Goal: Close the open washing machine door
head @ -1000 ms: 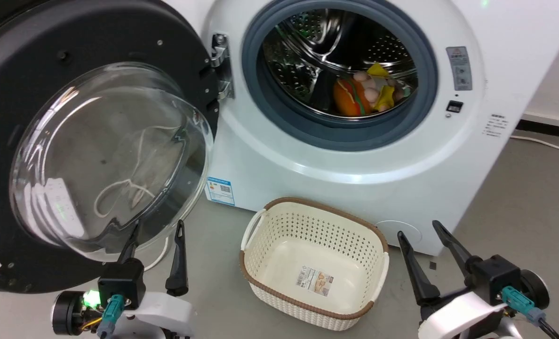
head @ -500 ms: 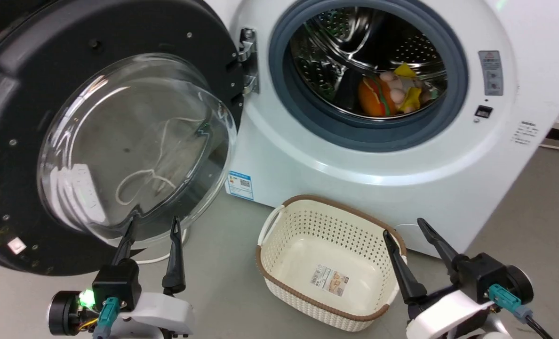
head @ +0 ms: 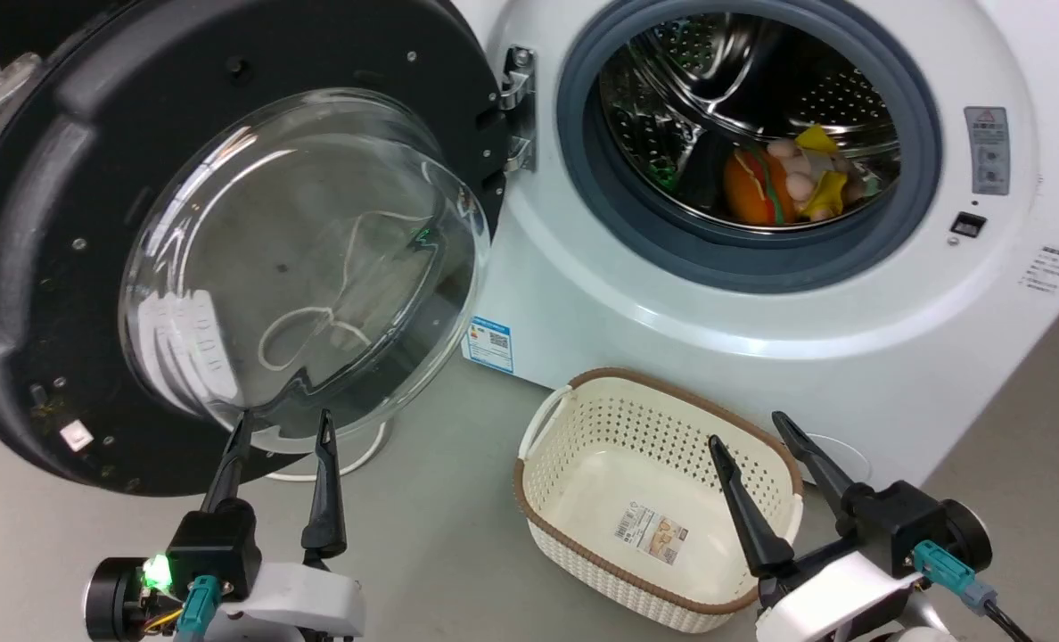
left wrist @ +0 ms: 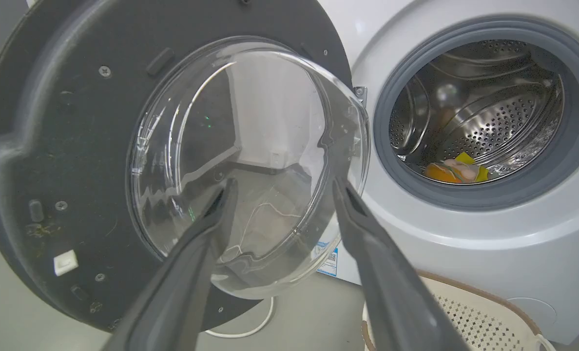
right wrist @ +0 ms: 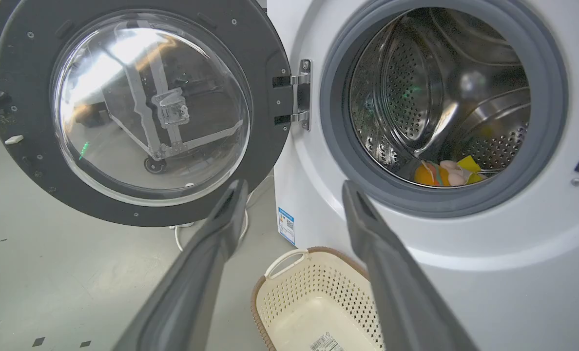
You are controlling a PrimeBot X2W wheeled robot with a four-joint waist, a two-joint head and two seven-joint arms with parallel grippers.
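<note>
The left gripper [head: 283,417] has its two dark fingers spread apart and holds nothing. Its tips are at the lower edge of the bulging glass of the washing machine door [head: 66,223]; contact cannot be told. The right gripper [head: 747,430], also spread and empty, hangs over the cream basket [head: 619,428] on the grey floor [head: 458,553]. The door stands swung wide on its metal hinge [head: 516,107], left of the drum [head: 743,80], where soft toys [head: 788,183] lie.

Bright light, glare on washing machine door [right wrist: 143,107]
</note>
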